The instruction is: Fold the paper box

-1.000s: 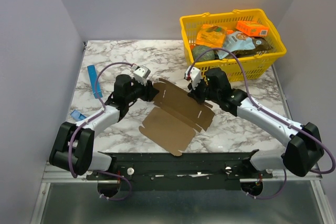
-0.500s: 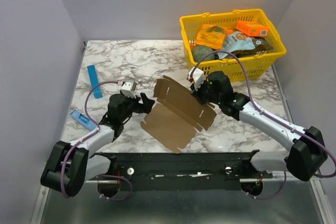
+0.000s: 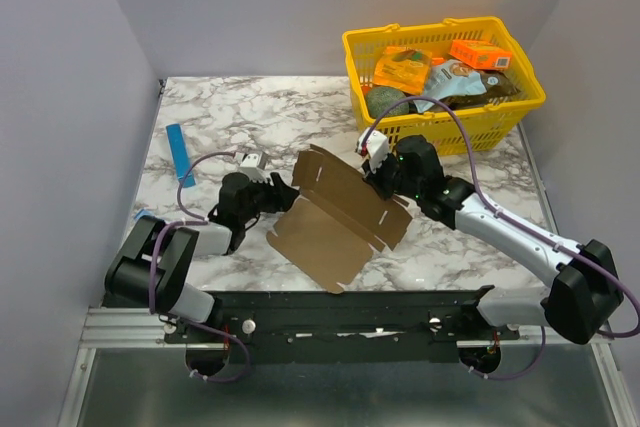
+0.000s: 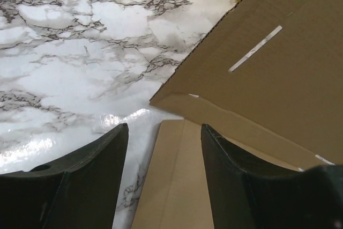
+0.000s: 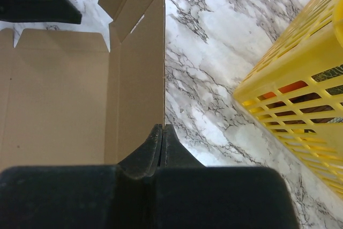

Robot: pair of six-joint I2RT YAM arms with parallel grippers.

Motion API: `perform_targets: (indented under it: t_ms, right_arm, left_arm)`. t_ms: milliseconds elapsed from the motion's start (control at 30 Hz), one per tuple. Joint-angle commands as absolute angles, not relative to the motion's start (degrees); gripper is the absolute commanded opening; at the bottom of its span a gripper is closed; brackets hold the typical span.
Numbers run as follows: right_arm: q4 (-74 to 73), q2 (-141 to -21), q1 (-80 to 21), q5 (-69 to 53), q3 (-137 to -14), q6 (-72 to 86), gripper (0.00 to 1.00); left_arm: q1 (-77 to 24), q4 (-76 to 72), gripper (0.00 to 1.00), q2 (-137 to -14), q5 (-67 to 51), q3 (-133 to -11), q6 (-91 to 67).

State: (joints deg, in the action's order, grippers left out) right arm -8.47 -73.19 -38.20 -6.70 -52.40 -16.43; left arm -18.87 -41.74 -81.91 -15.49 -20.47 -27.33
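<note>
Bright, even overhead light is filling the scene, leaving only soft shadows. Glare is shining off the marble counter point(image 4: 64, 79) beside the left pincer point(image 4: 164, 130), whose dark fingers point(image 4: 80, 181) are blurring; the paper box point(image 4: 268, 79) is showing sharp.

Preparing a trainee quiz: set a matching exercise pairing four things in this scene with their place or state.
Things:
1. brown cardboard paper box
2. yellow plastic basket
3. left pincer
4. right pincer

Place or state:
A. shut on the box's raised panel
B. at the far right
C. open
D. centre, partly folded

Pairs: 1-D, 2-B, 3-C, 4-A
</note>
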Motion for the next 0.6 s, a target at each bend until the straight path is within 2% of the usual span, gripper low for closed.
perform_targets:
  t_ms: [0,233,333,433,567]
  right_arm:
    - [-7.1,-73.7,-38.5,-7.6,-52.1,-16.0,0.01]
    - [-7.0,-74.5,-38.5,-7.7,-52.5,-16.1,0.01]
    - [-7.0,-75.1,-38.5,-7.6,-52.6,-16.1,0.01]
    - [-7.1,-75.4,-38.5,-7.8,-52.8,-16.2,0.01]
    - [-7.0,-76.0,-38.5,-8.3,-52.9,-16.3,0.01]
  left_arm:
    - [-19.0,-49.7,0.62,-86.8,-17.5,-23.0,-28.9]
    - [-19.0,-51.0,0.42,-91.7,-16.3,-26.1,-30.6]
    - [-19.2,-50.4,0.41,-93.0,-14.5,-26.6,-31.2]
    - [-19.3,-48.3,0.36,-93.6,-12.1,-27.6,-31.6]
    - [-19.5,-48.7,0.36,-94.6,-10.9,-28.4,-32.3]
